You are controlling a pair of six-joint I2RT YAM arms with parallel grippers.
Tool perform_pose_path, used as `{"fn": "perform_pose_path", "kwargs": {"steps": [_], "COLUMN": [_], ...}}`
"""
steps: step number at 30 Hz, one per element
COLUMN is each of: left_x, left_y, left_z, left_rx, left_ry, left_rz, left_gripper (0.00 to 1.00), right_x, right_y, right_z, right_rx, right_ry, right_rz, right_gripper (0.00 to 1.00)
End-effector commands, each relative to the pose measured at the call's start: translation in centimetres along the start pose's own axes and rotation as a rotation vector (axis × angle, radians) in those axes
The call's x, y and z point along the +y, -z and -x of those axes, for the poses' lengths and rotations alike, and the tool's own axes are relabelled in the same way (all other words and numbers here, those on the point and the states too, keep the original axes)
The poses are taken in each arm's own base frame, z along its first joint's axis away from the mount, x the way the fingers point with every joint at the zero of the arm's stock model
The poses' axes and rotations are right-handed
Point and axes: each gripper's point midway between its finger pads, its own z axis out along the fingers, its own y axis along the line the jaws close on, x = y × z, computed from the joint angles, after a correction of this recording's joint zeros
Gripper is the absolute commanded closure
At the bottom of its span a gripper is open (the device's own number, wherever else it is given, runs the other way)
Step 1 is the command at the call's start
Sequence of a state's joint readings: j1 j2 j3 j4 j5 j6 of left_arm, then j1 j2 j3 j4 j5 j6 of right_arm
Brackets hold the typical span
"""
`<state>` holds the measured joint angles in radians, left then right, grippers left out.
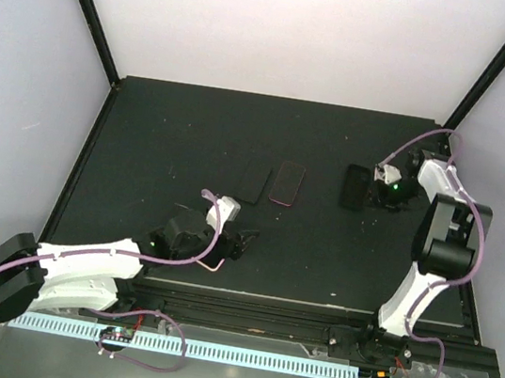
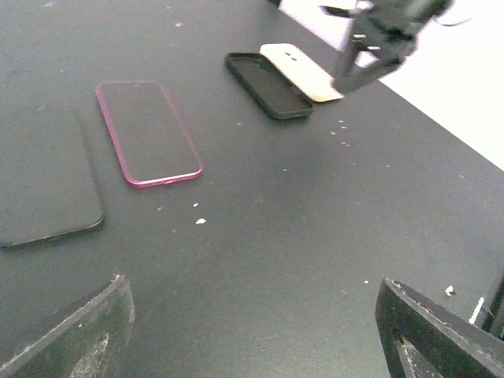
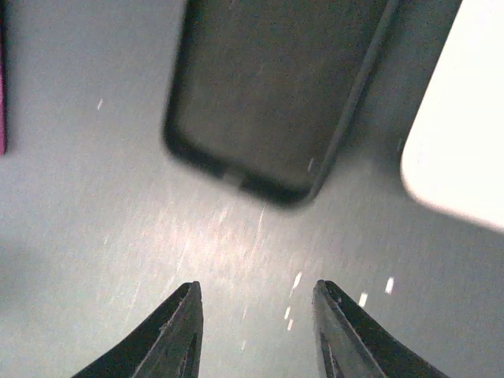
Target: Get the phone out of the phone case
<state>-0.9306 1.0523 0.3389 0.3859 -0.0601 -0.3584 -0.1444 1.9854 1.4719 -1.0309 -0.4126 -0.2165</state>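
Observation:
An empty black phone case (image 2: 268, 85) lies open side up on the black table, and also shows in the top view (image 1: 355, 187) and the right wrist view (image 3: 279, 94). A cream-white phone (image 2: 303, 72) lies flat right beside it, outside the case; its corner shows in the right wrist view (image 3: 465, 134). My right gripper (image 1: 382, 184) (image 3: 258, 287) is open and empty, just above the table near the case's end. My left gripper (image 1: 242, 243) (image 2: 252, 283) is wide open and empty, low over bare table near the front.
A pink-rimmed phone (image 1: 287, 183) (image 2: 146, 132) and a black phone (image 1: 253, 184) (image 2: 43, 181) lie flat at the table's middle. White crumbs dot the table surface (image 2: 315, 236). The table's right edge (image 2: 441, 126) runs close behind the case.

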Motion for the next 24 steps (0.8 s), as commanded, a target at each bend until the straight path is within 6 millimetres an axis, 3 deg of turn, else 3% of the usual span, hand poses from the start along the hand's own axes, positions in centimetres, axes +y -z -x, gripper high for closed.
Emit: {"fn": "perform_pose_path", "kwargs": {"steps": [1, 7, 11, 18, 24], "left_x": [2.5, 6.6, 7.8, 10.1, 10.2], "left_y": [1.0, 4.1, 6.4, 10.3, 10.6], "left_z": [0.8, -3.7, -4.8, -5.0, -7.1], "left_rx": [0.014, 0.176, 0.187, 0.209, 0.344], "left_ry": [0.167, 0.375, 0.494, 0.616, 0.742], "left_rz": [0.163, 0.428, 0.496, 0.643, 0.652], "left_gripper": [0.13, 0.02, 0.01, 0.01, 0.01], "right_x": [2.6, 8.8, 11.1, 12.3, 12.3], "right_y": [3.9, 9.0, 10.3, 11.5, 10.4], "right_z": [-2.4, -5.4, -7.1, -8.4, -8.3], "right_rx": [-0.104, -0.335, -0.465, -0.581, -0.515], "right_ry": [0.094, 0.242, 0.312, 0.429, 0.424], "right_rz": [-0.004, 0.121, 0.167, 0.146, 0.199], "right_gripper": [0.61, 0.59, 0.55, 0.47, 0.47]}}
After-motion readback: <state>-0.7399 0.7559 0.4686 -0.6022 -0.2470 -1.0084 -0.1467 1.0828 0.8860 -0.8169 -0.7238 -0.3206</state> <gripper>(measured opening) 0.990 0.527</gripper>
